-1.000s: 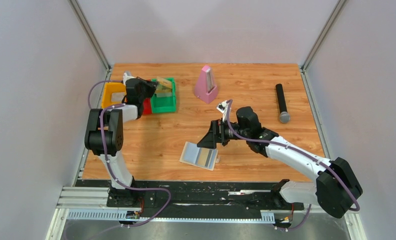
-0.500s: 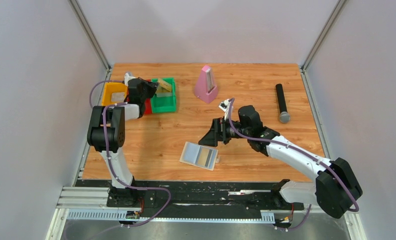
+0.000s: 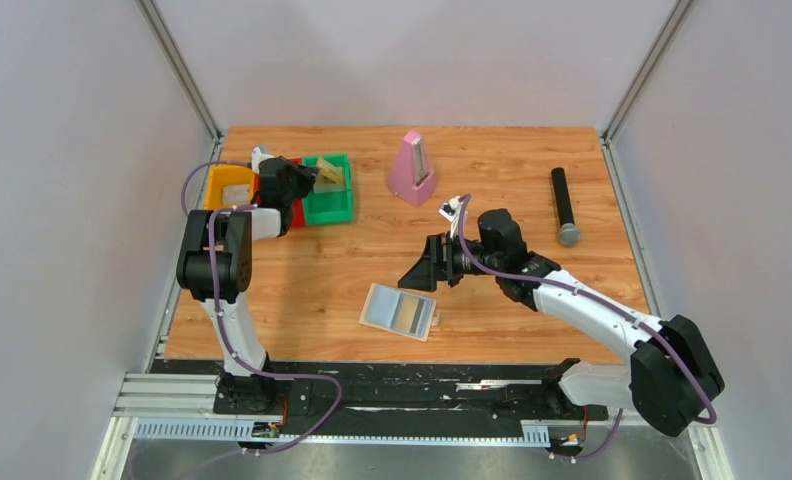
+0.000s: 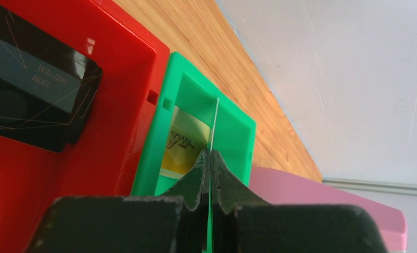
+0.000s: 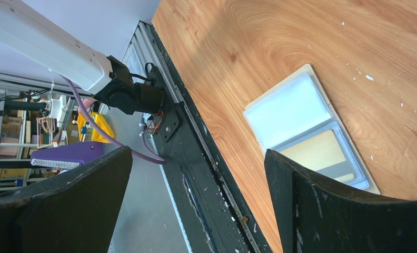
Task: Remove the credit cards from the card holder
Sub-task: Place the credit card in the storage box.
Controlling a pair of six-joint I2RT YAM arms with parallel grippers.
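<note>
The card holder [image 3: 399, 311] lies open near the table's front edge, with a yellow-gold credit card [image 3: 409, 317] in its right pocket; both show in the right wrist view, the holder [image 5: 288, 113] and the card [image 5: 317, 153]. My right gripper [image 3: 419, 272] is open and empty, just beyond and above the holder [image 5: 198, 158]. My left gripper [image 3: 307, 178] is shut on a thin card seen edge-on [image 4: 214, 124] over the green bin [image 4: 148, 153]. A yellow card marked VIP [image 4: 184, 141] lies in that bin. A dark grey-black card [image 4: 32, 97] lies in the red bin [image 4: 122, 79].
A yellow bin [image 3: 228, 187], the red bin [image 3: 294, 213] and the green bin [image 3: 330, 205] stand side by side at the back left. A pink metronome [image 3: 412, 168] stands at the back middle. A black microphone [image 3: 564, 205] lies at the back right.
My left gripper has shifted slightly right and lowered the held card toward the green bin. My right gripper has moved slightly, staying open over the holder.
</note>
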